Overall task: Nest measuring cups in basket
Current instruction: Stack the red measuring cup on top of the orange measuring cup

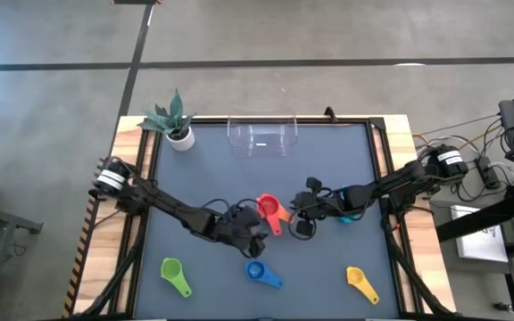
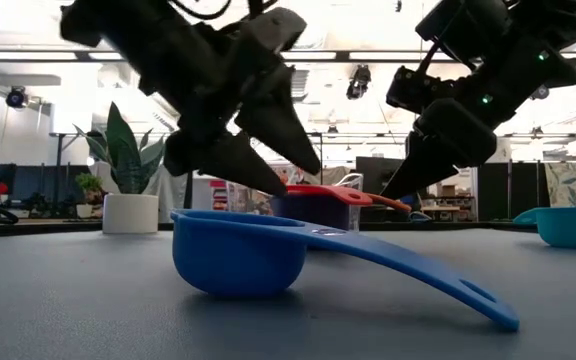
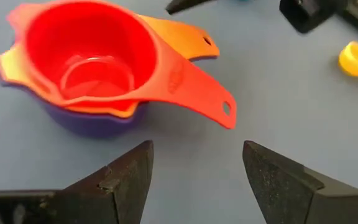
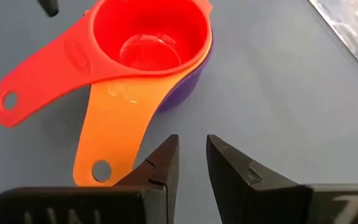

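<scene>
A red cup [image 3: 86, 56] sits nested in an orange cup [image 4: 114, 124], which sits in a purple cup [image 3: 95, 121]. This stack [image 1: 269, 214] stands on the mat at mid-table. My left gripper [image 3: 197, 152] is open, just on the near-left side of the stack. My right gripper [image 4: 191, 146] is open by a narrow gap, beside the orange handle on the stack's right. The teal cup [image 1: 348, 210] lies under the right arm. The green [image 1: 175, 275], blue [image 1: 261, 272] and yellow [image 1: 361, 283] cups lie near the near edge. The clear basket [image 1: 261, 135] stands at the far edge. My right gripper has one finger [image 4: 163, 158] right beside the orange cup's handle near its free end [image 4: 104, 165], and I cannot tell whether it touches. Nothing lies between the two fingers. My left gripper touches nothing.
A small white pot with a plant [image 1: 175, 125] stands at the far left corner, left of the basket. Bare mat lies between the stack and the basket. The blue cup [image 2: 238, 255] lies close on the near side of both grippers.
</scene>
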`<action>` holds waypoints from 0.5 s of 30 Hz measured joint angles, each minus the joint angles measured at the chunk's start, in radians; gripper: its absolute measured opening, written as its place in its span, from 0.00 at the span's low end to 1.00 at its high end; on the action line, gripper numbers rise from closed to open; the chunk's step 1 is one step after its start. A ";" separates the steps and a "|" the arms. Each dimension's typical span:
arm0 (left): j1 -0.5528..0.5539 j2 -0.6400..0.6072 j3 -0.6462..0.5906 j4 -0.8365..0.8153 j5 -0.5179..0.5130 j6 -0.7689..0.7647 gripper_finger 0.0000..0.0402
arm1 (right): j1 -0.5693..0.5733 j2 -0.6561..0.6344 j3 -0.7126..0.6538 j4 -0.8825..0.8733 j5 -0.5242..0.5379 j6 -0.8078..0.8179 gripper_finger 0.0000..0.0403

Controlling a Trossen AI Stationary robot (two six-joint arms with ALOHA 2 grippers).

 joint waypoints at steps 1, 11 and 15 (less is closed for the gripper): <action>0.000 0.018 0.023 -0.018 0.010 0.011 0.58 | 0.000 0.003 0.000 0.004 -0.001 0.002 0.17; 0.034 0.128 0.119 -0.033 0.027 0.058 0.58 | 0.000 0.062 0.005 0.085 -0.113 -0.005 0.17; 0.048 0.125 0.112 -0.030 0.034 0.059 0.58 | 0.000 0.078 0.026 0.088 -0.124 -0.009 0.17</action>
